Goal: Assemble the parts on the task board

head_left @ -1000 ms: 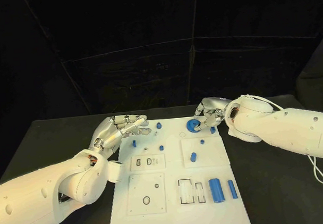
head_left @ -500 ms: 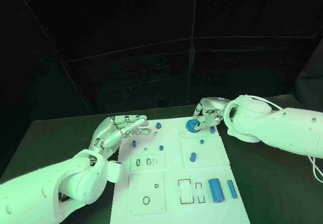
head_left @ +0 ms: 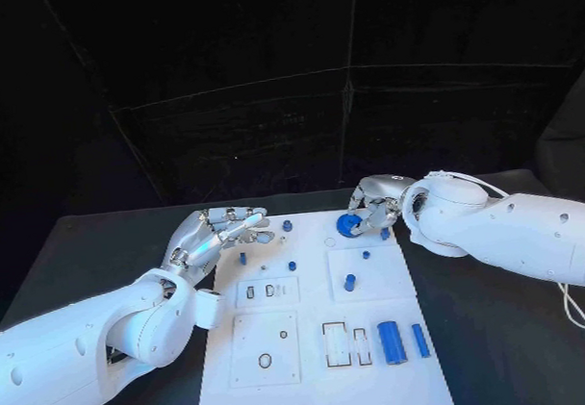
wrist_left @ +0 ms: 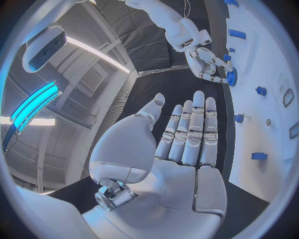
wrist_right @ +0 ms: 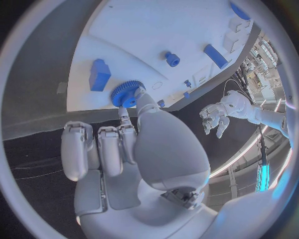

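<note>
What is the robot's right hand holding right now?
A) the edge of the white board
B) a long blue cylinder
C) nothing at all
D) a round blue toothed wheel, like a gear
D: the right hand pinches a blue gear between thumb and fingertip at the far end of the task board; the head view shows the same gear in that hand.

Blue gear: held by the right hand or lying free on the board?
Held. The right hand pinches the blue gear between its fingers at the task board edge.
</note>
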Motion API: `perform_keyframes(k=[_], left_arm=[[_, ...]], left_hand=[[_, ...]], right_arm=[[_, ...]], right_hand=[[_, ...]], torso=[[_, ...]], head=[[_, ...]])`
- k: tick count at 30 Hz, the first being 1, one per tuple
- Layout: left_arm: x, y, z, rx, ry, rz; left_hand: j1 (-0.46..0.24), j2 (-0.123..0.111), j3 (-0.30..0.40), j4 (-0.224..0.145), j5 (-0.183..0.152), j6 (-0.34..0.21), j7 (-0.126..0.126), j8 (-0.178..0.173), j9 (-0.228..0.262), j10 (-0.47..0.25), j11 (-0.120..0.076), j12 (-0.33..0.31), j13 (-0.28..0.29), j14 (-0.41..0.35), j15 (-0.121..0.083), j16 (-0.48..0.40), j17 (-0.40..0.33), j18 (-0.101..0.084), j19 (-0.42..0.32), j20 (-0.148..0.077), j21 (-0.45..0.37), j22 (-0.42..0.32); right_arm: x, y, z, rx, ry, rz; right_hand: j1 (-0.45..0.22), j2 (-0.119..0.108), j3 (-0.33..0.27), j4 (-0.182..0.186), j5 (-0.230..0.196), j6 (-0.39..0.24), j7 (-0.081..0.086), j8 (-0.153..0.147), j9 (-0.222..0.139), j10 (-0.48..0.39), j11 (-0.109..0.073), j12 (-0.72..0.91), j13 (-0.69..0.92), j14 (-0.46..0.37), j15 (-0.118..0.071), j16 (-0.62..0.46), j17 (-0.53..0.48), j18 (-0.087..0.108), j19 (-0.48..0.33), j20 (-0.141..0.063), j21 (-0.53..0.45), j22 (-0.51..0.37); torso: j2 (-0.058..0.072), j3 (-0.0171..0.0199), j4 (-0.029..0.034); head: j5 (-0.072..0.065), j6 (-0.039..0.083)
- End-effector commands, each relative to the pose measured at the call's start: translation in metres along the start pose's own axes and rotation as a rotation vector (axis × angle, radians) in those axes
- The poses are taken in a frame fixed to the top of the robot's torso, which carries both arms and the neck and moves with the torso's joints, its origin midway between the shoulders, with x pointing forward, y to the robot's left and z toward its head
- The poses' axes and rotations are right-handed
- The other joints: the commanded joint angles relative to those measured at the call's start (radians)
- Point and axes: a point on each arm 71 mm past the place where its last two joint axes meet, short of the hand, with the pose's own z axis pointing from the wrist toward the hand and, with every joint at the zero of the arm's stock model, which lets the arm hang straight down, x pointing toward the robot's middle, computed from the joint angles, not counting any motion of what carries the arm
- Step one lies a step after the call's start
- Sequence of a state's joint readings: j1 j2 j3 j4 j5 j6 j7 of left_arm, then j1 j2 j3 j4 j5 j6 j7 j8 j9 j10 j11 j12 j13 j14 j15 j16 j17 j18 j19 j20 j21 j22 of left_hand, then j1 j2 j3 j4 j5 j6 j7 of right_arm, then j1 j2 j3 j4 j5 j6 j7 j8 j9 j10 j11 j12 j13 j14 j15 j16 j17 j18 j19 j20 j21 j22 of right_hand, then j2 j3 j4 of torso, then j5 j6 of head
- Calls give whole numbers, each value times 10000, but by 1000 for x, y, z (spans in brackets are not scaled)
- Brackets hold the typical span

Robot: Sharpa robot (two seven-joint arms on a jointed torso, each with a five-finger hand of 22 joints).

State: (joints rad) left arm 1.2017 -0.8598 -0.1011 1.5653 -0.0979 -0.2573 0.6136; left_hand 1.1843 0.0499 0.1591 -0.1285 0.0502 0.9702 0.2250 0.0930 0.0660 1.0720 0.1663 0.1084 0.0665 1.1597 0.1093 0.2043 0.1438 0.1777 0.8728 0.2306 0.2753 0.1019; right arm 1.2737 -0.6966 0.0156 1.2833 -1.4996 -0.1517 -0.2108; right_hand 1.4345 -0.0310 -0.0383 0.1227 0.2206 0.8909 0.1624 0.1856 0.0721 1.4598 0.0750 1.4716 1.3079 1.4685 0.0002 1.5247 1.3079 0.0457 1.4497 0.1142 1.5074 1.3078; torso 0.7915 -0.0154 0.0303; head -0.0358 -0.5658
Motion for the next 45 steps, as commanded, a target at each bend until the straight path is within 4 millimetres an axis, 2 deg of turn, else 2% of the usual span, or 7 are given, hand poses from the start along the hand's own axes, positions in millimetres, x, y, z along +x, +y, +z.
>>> perform_keyframes(k=[1, 8, 15, 18, 24, 35, 45], left_arm=[[2, -1, 1, 27, 131, -114], [1, -1, 1, 10, 139, -119], [2, -1, 1, -6, 160, -134], [2, -1, 1, -18, 165, -138], [0, 0, 0, -35, 132, -116], [-6, -1, -2, -20, 8, -33], [-10, -2, -3, 24, -107, 43]], left_hand=[[-57, 46, 19, -56, 33, 32, 22, -52, -5, -20, 6, -67, -2, -25, 62, -70, 14, 73, 56, 35, -36, -15], [-47, 64, 33, -67, 30, 36, 20, -55, -4, -17, 5, -72, -1, -23, 61, -77, 17, 74, 58, 35, -41, -21], [-40, 78, 44, -76, 26, 38, 19, -59, -4, -14, 4, -77, -1, -21, 61, -83, 19, 74, 61, 35, -45, -26], [-34, 90, 53, -83, 24, 40, 18, -61, -4, -11, 3, -80, 0, -20, 60, -88, 21, 75, 63, 35, -48, -30], [-28, 99, 61, -89, 24, 41, 18, -63, -3, -9, 2, -83, 0, -19, 59, -92, 23, 75, 64, 35, -50, -32], [-11, 116, 81, -109, 24, 45, 15, -67, -3, -3, -1, -89, 1, -16, 57, -101, 27, 76, 68, 34, -56, -40], [-11, 116, 81, -109, 24, 45, 15, -67, -3, -3, -1, -89, 1, -16, 57, -101, 27, 76, 68, 34, -56, -40]], right_arm=[[0, 2, 1, -116, 96, -265], [0, 3, 2, -82, -79, -416], [-2, 6, 2, -92, -547, -519], [-3, 8, 0, -179, -781, -482], [-7, 18, -5, -451, -1326, -304], [-11, 63, -14, -1426, -2344, -641], [-4, 111, -4, -2288, -2579, -911]], right_hand=[[118, 41, 4, -72, -53, 97, -18, 43, 4, 394, 0, 70, 1472, 786, 23, 48, 1452, -98, 82, 6, 50, 1036], [197, 212, 209, -223, -122, 383, -38, 132, 14, 465, -19, 160, 1593, 789, 4, 60, 1477, -109, 113, -11, 74, 1092], [297, 507, 631, -376, -275, 981, -204, 299, 51, 584, -154, 296, 1774, 793, -123, 70, 1506, -132, 191, -103, 121, 1214], [275, 573, 798, -413, -123, 1117, -259, 279, 42, 623, -207, 339, 1834, 796, -177, 74, 1519, -144, 227, -157, 141, 1266], [96, 506, 1044, -442, 272, 1234, -300, 144, 1, 671, -250, 386, 1906, 801, -223, 81, 1542, -170, 307, -219, 184, 1381], [-260, 279, 1277, -386, 594, 1288, -291, -60, -33, 692, -250, 394, 1935, 808, -227, 89, 1570, -211, 433, -233, 250, 1561], [-303, 250, 1348, -381, 628, 1271, -284, -118, -41, 685, -246, 380, 1925, 808, -221, 88, 1570, -229, 490, -231, 278, 1641]], torso=[[3, 2, -1], [6, 0, -6], [0, -4, 0], [-2, -2, 3], [-8, 5, -9], [1, -16, 18], [6, -30, 30]], head=[[-6, -13], [-9, -37], [-19, -32], [-9, -26], [11, 6], [38, 82], [59, 73]])
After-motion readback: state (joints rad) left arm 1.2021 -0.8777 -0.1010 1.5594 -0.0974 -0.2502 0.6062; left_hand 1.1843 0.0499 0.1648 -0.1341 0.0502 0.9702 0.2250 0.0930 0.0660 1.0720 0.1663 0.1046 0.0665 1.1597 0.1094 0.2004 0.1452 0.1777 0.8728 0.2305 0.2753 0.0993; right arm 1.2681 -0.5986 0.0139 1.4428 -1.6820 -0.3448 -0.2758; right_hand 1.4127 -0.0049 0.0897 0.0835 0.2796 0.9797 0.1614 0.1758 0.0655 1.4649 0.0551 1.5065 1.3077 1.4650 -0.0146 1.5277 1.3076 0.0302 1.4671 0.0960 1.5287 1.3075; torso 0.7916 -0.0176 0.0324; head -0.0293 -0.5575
